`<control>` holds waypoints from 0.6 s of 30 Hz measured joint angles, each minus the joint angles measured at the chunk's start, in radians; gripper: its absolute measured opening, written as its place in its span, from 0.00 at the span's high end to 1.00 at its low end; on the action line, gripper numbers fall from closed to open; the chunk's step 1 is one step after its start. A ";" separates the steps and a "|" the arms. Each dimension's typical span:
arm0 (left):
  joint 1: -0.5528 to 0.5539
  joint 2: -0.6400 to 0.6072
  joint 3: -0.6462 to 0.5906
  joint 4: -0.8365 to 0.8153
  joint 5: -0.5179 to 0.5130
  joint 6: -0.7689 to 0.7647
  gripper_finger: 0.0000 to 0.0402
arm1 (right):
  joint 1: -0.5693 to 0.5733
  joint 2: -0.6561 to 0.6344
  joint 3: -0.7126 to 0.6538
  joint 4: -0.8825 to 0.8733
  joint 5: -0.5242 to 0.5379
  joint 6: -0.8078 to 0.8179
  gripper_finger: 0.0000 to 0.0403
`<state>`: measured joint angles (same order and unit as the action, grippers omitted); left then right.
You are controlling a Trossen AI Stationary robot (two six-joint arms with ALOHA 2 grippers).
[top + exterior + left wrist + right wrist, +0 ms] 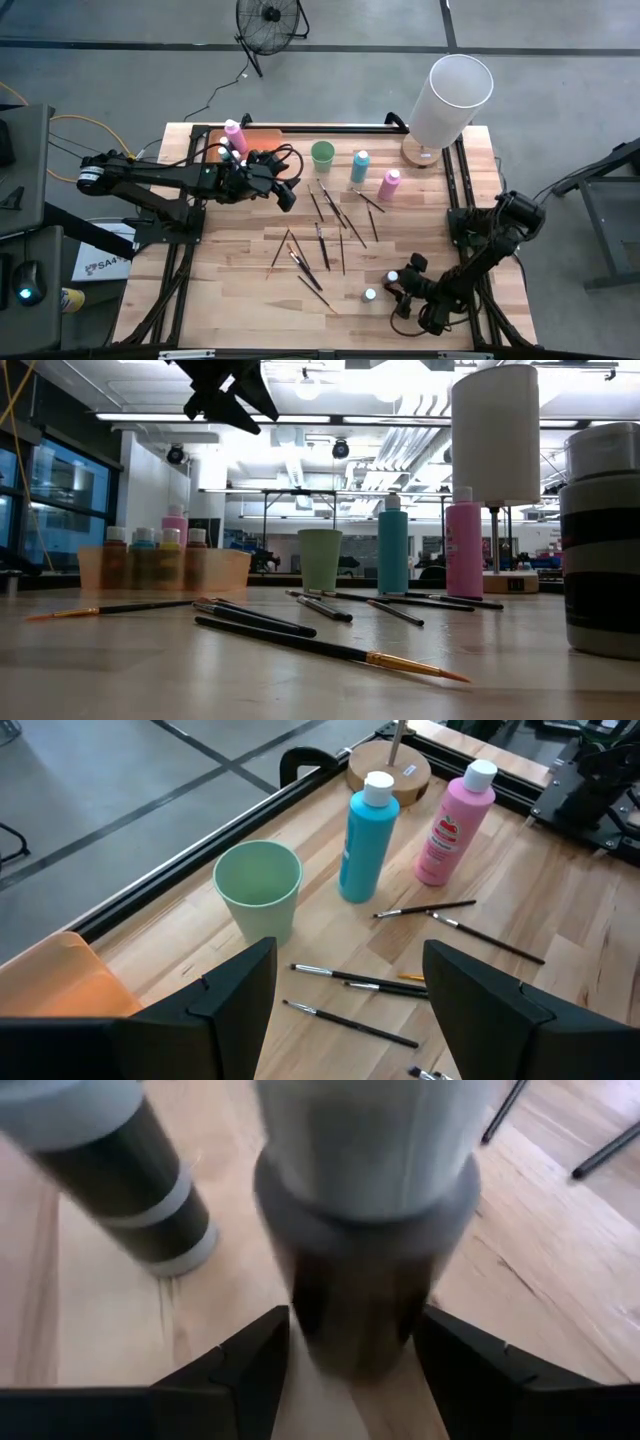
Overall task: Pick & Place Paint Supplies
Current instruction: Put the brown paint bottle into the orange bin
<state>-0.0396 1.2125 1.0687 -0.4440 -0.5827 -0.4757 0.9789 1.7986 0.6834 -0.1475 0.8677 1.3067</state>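
Observation:
My left gripper hangs open above the table beside the orange tray, high over the brushes in the low view. Ahead of it stand the green cup, a blue bottle and a pink bottle. Several dark-handled brushes lie flat mid-table. The tray holds small bottles and a pink bottle. My right gripper, near the table's near right corner, is closing on a small dark paint bottle with a pale cap. Another small bottle stands beside it. My right gripper is about to pinch the small paint bottle by the lower part of its dark body, one finger on each side. The fingers come from above, slanting down, and the cap points up toward the wrist. Whether its base is on the table, I cannot tell.
A white-shaded lamp stands at the table's far right corner. A second small bottle stands left of my right gripper, and one fills the low view's right side. Bare wood lies along the near left part of the table.

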 joint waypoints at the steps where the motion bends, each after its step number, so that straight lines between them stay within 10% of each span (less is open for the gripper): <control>1: 0.000 0.000 0.000 0.000 0.000 0.000 0.39 | -0.005 0.000 0.000 0.000 0.002 0.000 0.48; 10: 0.000 0.000 0.000 0.000 0.000 -0.003 0.39 | -0.039 0.001 0.000 0.001 0.048 -0.028 0.50; 18: 0.000 0.000 0.000 0.000 0.000 -0.003 0.39 | -0.028 0.001 0.000 0.029 0.025 -0.029 0.71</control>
<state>-0.0395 1.2125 1.0687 -0.4438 -0.5827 -0.4782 0.9508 1.7992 0.6834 -0.1180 0.8929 1.2781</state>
